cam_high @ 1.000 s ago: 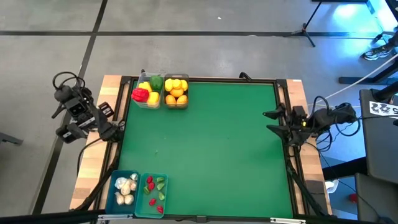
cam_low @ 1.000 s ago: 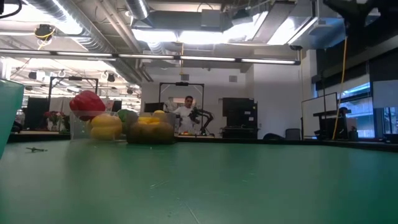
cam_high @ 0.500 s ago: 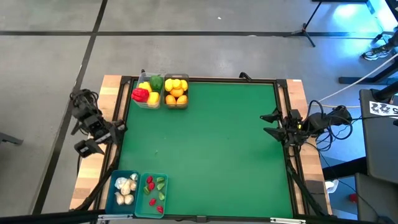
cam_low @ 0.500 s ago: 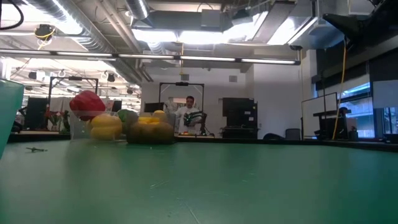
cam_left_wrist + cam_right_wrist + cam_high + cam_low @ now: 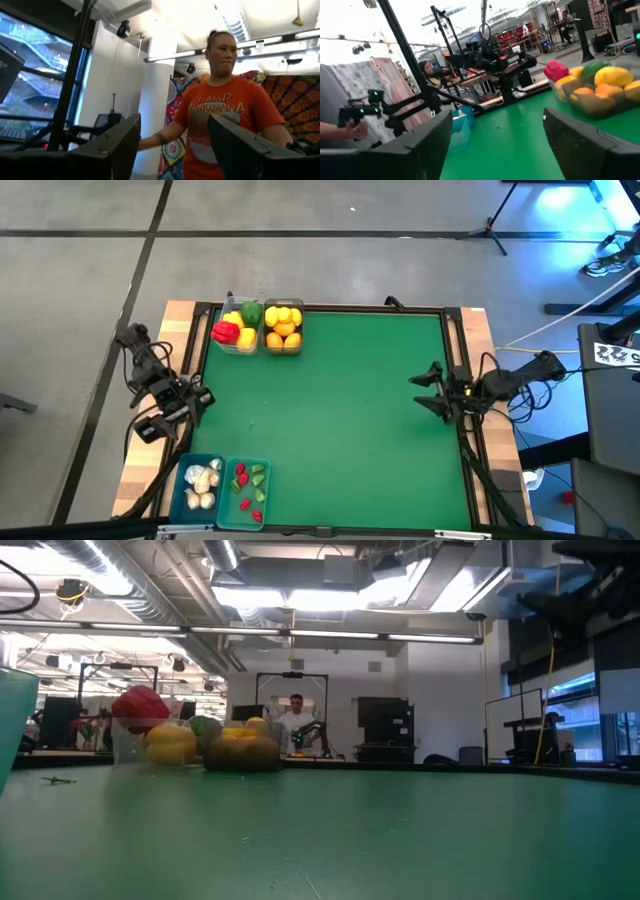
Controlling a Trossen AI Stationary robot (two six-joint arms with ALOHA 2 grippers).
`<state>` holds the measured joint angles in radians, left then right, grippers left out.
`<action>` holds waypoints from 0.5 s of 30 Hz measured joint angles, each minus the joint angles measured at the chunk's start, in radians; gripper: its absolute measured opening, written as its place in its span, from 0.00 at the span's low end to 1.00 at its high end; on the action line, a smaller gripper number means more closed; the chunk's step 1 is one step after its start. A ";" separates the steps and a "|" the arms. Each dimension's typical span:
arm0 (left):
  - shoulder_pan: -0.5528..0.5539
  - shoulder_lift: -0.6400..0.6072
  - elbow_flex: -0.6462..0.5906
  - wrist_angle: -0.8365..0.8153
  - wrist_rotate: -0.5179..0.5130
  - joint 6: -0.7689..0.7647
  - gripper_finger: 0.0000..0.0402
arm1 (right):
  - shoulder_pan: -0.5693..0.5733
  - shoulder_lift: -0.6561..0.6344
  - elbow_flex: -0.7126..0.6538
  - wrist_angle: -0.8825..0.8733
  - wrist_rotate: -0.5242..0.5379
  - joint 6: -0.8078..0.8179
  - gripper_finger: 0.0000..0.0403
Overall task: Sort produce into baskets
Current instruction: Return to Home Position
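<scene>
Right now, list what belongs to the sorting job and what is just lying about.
Job: pepper bin, citrus bin, garlic bin, chili bin; left gripper, right gripper, both open.
Lying about: tripod on the floor, person in orange shirt.

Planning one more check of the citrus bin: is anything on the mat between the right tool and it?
Nothing visible. The green mat lies bare between the open right tool at its right edge and the lemon-and-orange bin at the far side; the left tool is off to the left.
</scene>
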<state>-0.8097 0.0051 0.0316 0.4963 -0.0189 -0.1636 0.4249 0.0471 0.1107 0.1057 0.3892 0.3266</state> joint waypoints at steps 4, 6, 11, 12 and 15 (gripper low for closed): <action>0.000 0.001 -0.025 0.028 0.000 -0.003 0.57 | 0.001 0.000 -0.091 0.109 -0.011 0.015 0.75; 0.000 0.000 -0.024 0.028 0.000 0.006 0.57 | 0.001 0.001 -0.097 0.125 -0.023 0.022 0.75; 0.000 0.000 -0.024 -0.004 -0.009 0.029 0.57 | 0.000 0.002 -0.098 0.098 -0.034 0.008 0.75; 0.000 0.000 -0.023 -0.015 -0.016 0.034 0.57 | 0.000 0.001 -0.098 0.090 -0.034 0.003 0.75; 0.000 0.000 -0.023 -0.061 -0.026 0.032 0.57 | 0.000 0.002 -0.099 0.037 -0.033 0.001 0.75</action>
<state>-0.8097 0.0051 0.0082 0.4349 -0.0447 -0.1317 0.4250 0.0493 0.0120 0.1429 0.3557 0.3279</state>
